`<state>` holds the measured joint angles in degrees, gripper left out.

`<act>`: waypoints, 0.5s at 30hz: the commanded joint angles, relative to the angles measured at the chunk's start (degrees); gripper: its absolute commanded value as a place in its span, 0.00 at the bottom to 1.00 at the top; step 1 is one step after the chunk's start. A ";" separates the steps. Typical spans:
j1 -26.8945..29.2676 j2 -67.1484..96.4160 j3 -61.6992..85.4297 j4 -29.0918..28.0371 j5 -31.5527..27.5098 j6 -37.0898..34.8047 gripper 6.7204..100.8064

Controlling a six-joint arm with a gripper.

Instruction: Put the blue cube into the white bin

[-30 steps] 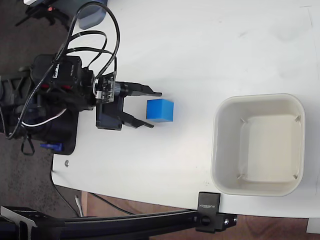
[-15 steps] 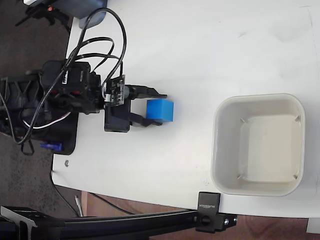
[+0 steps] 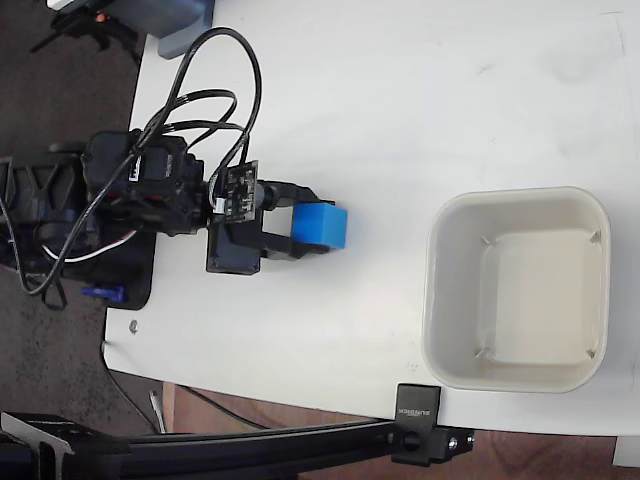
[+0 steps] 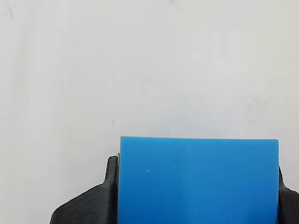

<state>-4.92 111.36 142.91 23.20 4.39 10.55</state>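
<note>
Both pincer (image 3: 300,220) fingers (image 4: 84,205) against blue cube (image 3: 320,225)

My gripper (image 3: 300,222) is black, its fingers (image 4: 88,200) matte black against the blue cube (image 3: 320,225), which is bright, plain blue on every face seen. The table (image 3: 400,100) under the cube is white and unpatterned. Right of the cube in the fixed view, the white bin (image 3: 517,288) is cream-tinted off-white, paler on its floor. Black cables (image 3: 215,90) loop left of the cube, with one white wire (image 3: 100,243).
</note>
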 commanded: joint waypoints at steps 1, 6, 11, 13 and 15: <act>0.88 2.72 -14.24 6.77 0.44 -1.23 0.29; 4.57 -6.94 -36.30 15.12 -2.37 -5.01 0.30; 9.49 -20.13 -56.43 19.60 -9.14 -9.05 0.31; 10.90 -25.31 -63.02 20.30 -10.72 -9.93 0.31; 12.30 -30.15 -69.17 21.18 -11.78 -10.81 0.31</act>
<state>6.15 83.32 83.14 44.12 -5.27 0.35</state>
